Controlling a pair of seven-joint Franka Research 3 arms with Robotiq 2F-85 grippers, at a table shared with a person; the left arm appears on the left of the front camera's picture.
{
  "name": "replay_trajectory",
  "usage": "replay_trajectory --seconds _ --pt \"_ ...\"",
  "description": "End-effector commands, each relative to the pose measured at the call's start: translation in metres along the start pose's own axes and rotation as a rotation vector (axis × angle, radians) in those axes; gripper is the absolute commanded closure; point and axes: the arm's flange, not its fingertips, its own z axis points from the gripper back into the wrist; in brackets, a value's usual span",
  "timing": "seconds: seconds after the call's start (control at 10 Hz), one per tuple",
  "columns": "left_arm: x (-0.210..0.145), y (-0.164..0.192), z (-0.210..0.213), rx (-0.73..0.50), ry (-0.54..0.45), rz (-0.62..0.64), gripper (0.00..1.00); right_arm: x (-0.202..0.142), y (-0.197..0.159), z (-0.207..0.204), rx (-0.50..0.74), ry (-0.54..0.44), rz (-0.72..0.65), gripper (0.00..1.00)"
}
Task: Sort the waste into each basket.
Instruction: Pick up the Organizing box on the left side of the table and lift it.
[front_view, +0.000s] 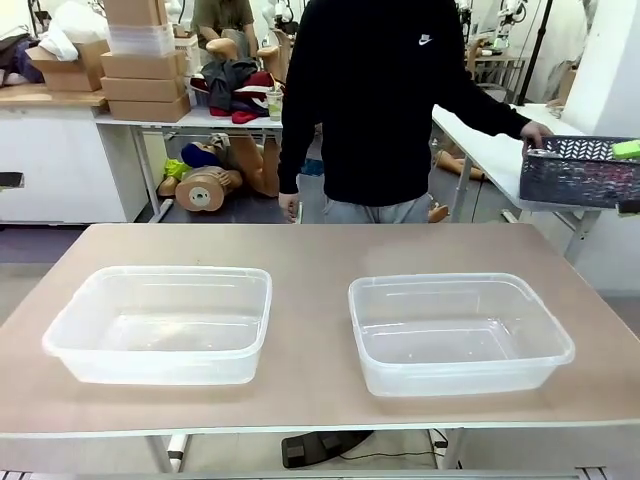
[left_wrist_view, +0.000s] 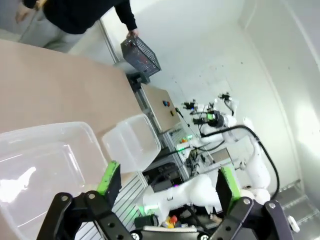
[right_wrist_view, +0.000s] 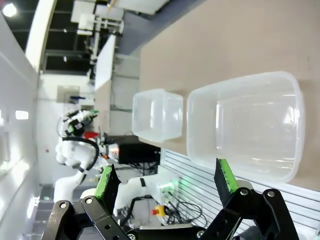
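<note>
Left gripper (left_wrist_view: 167, 181) and right gripper (right_wrist_view: 165, 177) hung with fingers apart, holding nothing. Left tub (front_view: 170, 269) and right tub (front_view: 450, 280) sat side by side along the near edge of the bench (front_view: 310, 250). We judged the waste light, slippery and crushable, best pinched mid-body.

Bench (front_view: 310, 250): tan top.
Lattice basket (front_view: 578, 172): dark blue-grey, on white side table (front_view: 487, 150), far right.
Cardboard boxes (front_view: 145, 85): stacked, far left.
Person (front_view: 385, 100): black top.

I had the tan desk (front_view: 310, 250) before me. Two clear tubs sat upright on it, side by side with bare desk between: the left basket (front_view: 150, 366) and the right basket (front_view: 462, 379).
</note>
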Motion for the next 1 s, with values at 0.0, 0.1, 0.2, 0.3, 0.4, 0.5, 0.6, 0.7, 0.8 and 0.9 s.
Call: replay_trajectory --seconds 0.0,0.1,0.2,0.3,0.4,0.5,0.6,0.7,0.8,0.9 --pt "0.003 -0.006 -0.002 -0.007 0.013 -0.05 0.0 0.001 -0.001 0.006 0.01 -0.009 0.04 0.0" --pt "0.003 -0.006 -0.002 -0.007 0.013 -0.05 0.0 0.001 -0.001 0.006 0.01 -0.009 0.04 0.0" --pt "0.003 -0.006 -0.002 -0.007 0.013 -0.05 0.0 0.001 -0.001 0.006 0.01 -0.009 0.04 0.0" --pt "0.003 -0.006 -0.002 -0.007 0.013 -0.05 0.0 0.001 -0.001 0.006 0.01 -0.009 0.04 0.0" --pt "0.003 -0.006 -0.002 -0.007 0.013 -0.05 0.0 0.001 -0.001 0.006 0.01 -0.009 0.04 0.0" --pt "0.003 -0.006 -0.002 -0.007 0.013 -0.05 0.0 0.001 -0.001 0.006 0.01 -0.009 0.04 0.0" --pt "0.003 -0.006 -0.002 -0.007 0.013 -0.05 0.0 0.001 -0.001 0.006 0.01 -0.009 0.04 0.0" --pt "0.0 -0.005 0.001 0.011 0.022 -0.019 0.0 -0.003 -0.002 0.008 -0.014 -0.01 0.011 0.0" --pt "0.002 -0.01 -0.005 0.032 0.106 -0.045 0.0 -0.002 0.019 -0.01 -0.071 0.015 0.03 0.0" --pt "0.006 -0.013 -0.008 0.18 0.208 -0.058 0.0 -0.005 0.05 -0.04 -0.136 0.056 0.071 0.0"
